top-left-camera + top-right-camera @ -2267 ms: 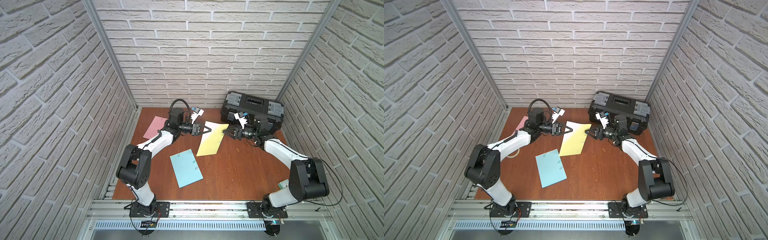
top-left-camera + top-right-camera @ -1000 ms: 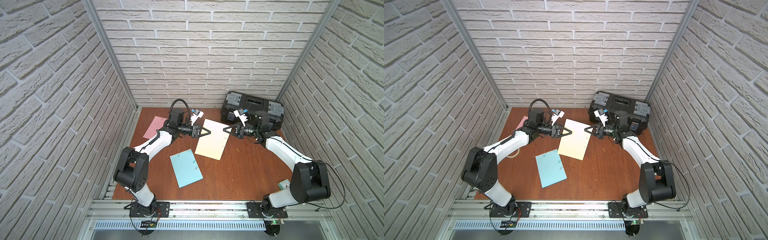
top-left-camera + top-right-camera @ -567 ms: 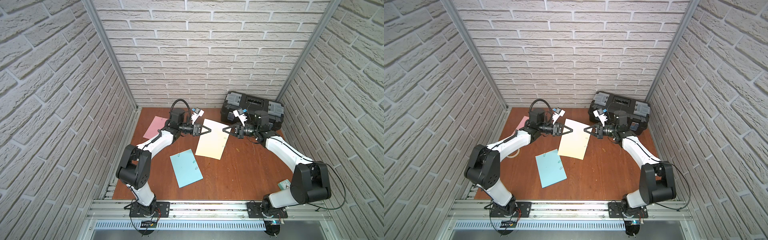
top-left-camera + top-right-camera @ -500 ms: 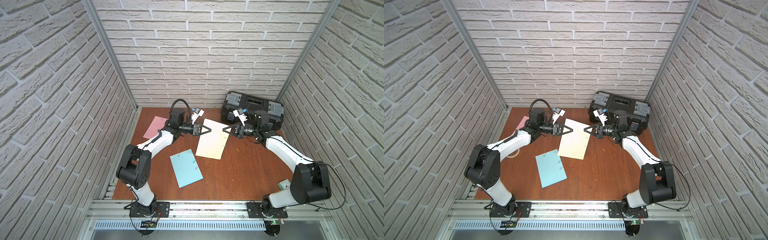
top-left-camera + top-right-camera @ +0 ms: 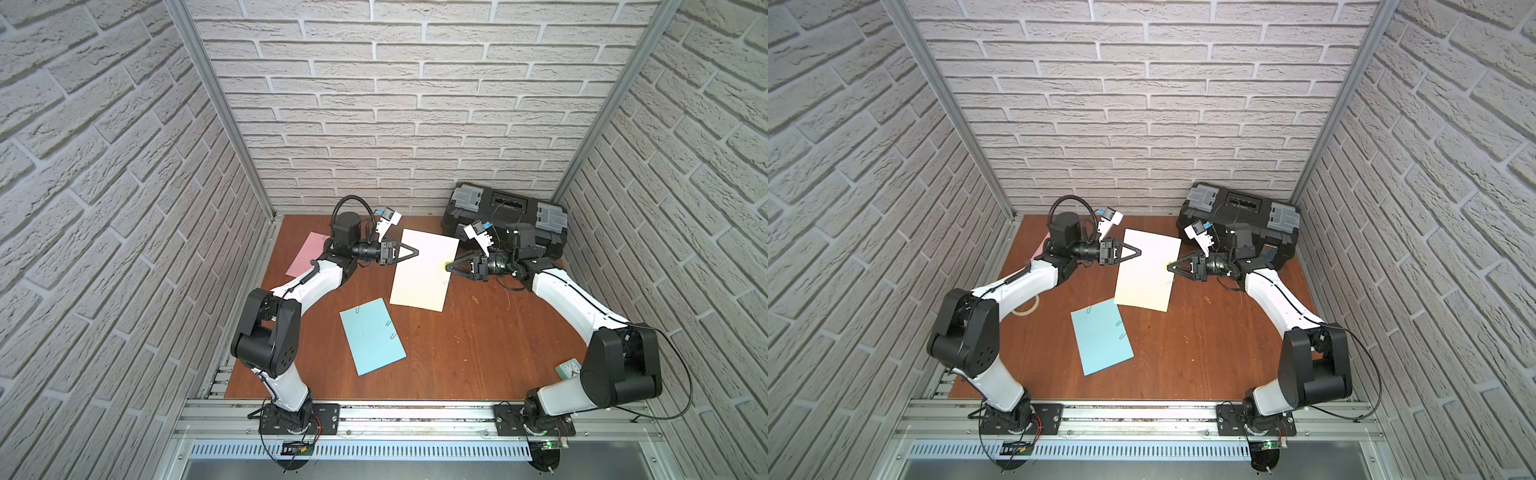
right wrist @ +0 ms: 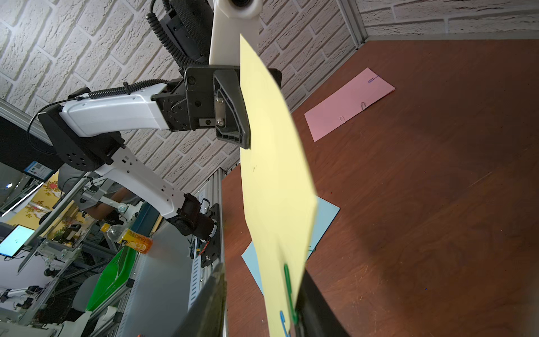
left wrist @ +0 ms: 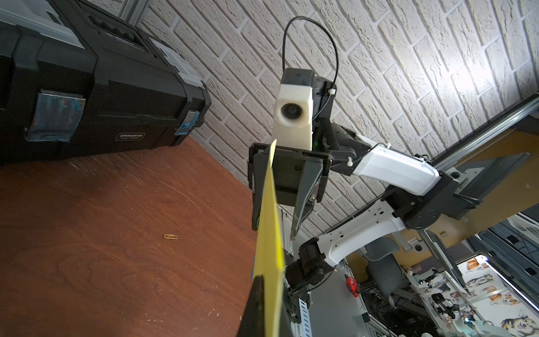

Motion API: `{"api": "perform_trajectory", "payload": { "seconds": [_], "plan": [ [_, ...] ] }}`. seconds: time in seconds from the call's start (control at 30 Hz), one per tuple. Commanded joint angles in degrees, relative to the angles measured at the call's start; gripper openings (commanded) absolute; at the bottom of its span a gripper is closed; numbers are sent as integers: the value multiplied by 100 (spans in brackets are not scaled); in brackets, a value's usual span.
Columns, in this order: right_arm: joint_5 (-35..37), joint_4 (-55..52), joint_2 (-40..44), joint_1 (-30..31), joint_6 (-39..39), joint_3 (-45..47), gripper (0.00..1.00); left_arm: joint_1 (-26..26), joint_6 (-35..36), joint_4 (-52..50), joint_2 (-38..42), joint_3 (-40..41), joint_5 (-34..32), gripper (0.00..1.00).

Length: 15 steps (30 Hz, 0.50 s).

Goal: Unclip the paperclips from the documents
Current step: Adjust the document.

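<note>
My left pincer [image 5: 415, 252] now clamps the yellow sheet [image 5: 422, 272] by its left edge, raised above the far worktop [image 5: 478, 340]. My right pincer [image 5: 449, 266] is closing, straddling the right edge. The green paperclip [image 6: 289, 289] is still on, so it needs a re-grip.

Yellow sheet [image 6: 274, 163] edge-on, far edge pinched in left tool [image 6: 246, 137], green paperclip [image 6: 288, 289] on near edge, pink sheet [image 6: 350, 102] beyond

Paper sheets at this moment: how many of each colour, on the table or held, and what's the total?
pink sheet: 1
yellow sheet: 1
light blue sheet: 1
Total: 3
</note>
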State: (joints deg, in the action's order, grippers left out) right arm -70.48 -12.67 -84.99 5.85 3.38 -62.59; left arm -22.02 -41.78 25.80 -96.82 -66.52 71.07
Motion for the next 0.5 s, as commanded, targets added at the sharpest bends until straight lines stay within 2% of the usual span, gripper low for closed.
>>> {"api": "perform_trajectory", "payload": {
  "seconds": [0.0,0.2,0.47],
  "plan": [
    [-132,-52,-26,1,-183,-86,37,27,-85,417,126,95,191,0],
    [-122,218,-26,-13,33,-36,31,24,-54,384,137,113,206,0],
    [-154,310,-26,-40,130,-2,15,36,100,216,179,131,180,0]
  ]
}}
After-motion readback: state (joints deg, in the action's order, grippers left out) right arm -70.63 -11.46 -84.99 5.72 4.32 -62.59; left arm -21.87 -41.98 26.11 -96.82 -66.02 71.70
